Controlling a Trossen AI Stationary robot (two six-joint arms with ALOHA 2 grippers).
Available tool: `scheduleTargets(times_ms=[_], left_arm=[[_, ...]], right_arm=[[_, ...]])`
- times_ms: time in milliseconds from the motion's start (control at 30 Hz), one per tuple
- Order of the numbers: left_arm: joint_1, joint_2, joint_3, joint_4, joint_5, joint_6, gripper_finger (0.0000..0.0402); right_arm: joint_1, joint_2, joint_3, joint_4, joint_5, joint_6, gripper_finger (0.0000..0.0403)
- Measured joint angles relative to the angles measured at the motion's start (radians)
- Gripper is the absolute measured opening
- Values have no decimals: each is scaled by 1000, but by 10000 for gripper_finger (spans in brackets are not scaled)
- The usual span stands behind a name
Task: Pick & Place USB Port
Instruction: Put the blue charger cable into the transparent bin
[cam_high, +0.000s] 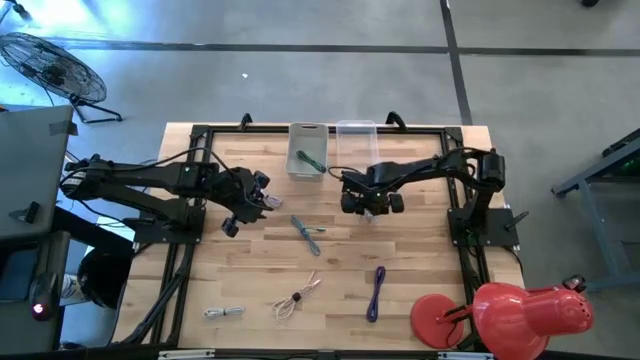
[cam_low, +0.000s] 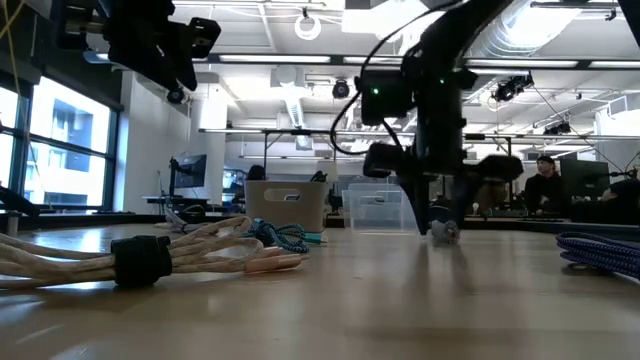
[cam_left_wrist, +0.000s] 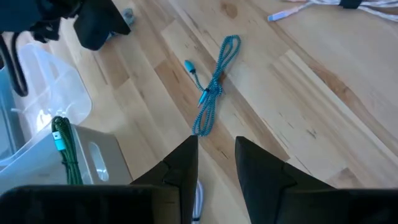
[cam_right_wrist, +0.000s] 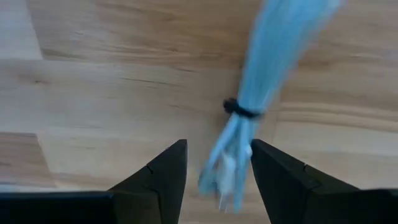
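Two grippers over table's far half in high view: right gripper (cam_high: 369, 204) near clear bin (cam_high: 355, 139), left gripper (cam_high: 247, 200) waiting beside grey bin (cam_high: 305, 152).
Low view: right gripper's tips (cam_low: 437, 226) at tabletop.
Left wrist: fingers (cam_left_wrist: 180, 169) parted, empty; teal cable (cam_left_wrist: 213, 84) lay ahead.
Right wrist: pale blue cable (cam_right_wrist: 249, 106) lay between spread fingers (cam_right_wrist: 163, 171), ungripped. Risk: off-centre closing could pinch loose end only, so bundle slips before reaching bin.

Grey floor (cam_high: 300, 80), fan (cam_high: 50, 65), windows (cam_low: 60, 150) at left, red lamp (cam_high: 520, 312).
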Motion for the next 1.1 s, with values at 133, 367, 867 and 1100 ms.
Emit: scheduleTargets(times_ms=[133,367,867,1100], left_arm=[[0,0,0,1,0,0,103],[0,0,0,7,0,1,103],[0,0,-14,9,-2,-24,103],[0,0,-99,84,-2,-26,103]], right_arm=[[-11,-8,-53,76,-30,6,169],[-29,-6,-78,78,-30,-132,113],[23,-101,-72,-84,19,-337,39],[111,-227,48,-219,201,-413,39]])
